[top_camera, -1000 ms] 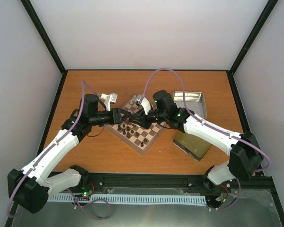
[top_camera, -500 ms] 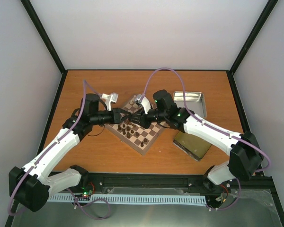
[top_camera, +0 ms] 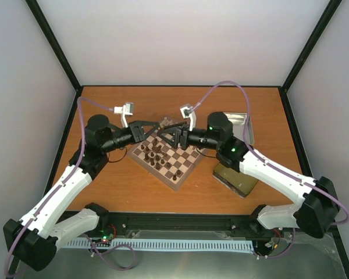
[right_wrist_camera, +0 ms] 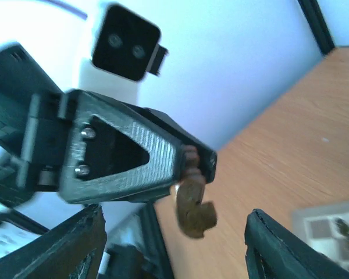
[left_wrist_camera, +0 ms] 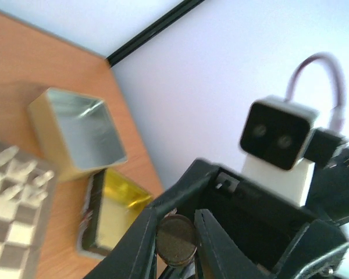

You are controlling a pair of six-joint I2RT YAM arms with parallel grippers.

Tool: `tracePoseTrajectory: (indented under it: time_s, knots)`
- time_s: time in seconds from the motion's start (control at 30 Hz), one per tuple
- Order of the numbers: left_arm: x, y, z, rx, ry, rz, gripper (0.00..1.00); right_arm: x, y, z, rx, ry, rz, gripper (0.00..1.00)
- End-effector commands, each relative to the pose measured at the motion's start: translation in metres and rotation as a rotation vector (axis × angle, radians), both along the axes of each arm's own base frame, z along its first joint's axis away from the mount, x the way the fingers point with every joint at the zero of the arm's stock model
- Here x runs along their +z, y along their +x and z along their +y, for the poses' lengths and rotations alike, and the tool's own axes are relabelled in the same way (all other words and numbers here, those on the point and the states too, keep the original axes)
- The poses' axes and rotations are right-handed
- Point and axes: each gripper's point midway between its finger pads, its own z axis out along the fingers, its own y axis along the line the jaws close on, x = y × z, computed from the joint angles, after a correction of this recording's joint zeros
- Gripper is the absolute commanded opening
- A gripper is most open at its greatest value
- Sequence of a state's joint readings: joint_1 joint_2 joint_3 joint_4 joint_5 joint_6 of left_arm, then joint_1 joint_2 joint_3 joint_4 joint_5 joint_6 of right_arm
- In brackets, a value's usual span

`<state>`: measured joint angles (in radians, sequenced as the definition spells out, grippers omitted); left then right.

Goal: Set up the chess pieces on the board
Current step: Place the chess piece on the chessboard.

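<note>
Top external: hovering over far corner of board [top_camera: 185, 164], left gripper [top_camera: 153, 128] and right gripper [top_camera: 168, 133] nearly tip to tip. Left wrist: pinching dark chess piece [left_wrist_camera: 175, 239] tight between left fingers [left_wrist_camera: 134, 250], up in air. Right wrist: right fingers [right_wrist_camera: 70, 250] spread wide, gripping nothing.

The left arm [top_camera: 64, 186] and the right arm [top_camera: 273, 171] both reach forward with the elbows out, then bend inward, so the two wrists point at each other. The left gripper [top_camera: 156, 124] is closed on a dark chess piece [right_wrist_camera: 193, 206]. The right gripper [top_camera: 170, 133] is nearly tip to tip with it, and its fingers [right_wrist_camera: 64, 250] are spread wide apart.
</note>
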<state>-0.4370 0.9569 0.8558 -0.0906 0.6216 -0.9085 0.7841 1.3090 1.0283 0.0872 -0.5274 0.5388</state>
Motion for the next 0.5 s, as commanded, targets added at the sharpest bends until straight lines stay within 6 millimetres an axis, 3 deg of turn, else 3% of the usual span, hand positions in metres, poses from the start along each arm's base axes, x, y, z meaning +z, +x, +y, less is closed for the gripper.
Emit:
tracePoseTrajectory:
  time_s: [0.0, 0.1, 0.23, 0.47]
  knots:
    - [0.074, -0.001, 0.003, 0.022, -0.231, -0.105, 0.03, 0.063, -0.007, -0.01, -0.011, 0.345, 0.089, 0.66]
    - [0.09, -0.002, 0.005, 0.03, -0.28, -0.145, 0.03, 0.086, -0.009, -0.013, 0.007, 0.455, 0.129, 0.64]
    - [0.109, -0.006, 0.007, 0.019, -0.324, -0.209, 0.03, 0.093, -0.003, -0.015, -0.013, 0.53, 0.216, 0.55]
    - [0.117, -0.01, 0.007, 0.009, -0.34, -0.257, 0.03, 0.11, -0.002, -0.008, 0.048, 0.599, 0.256, 0.44]
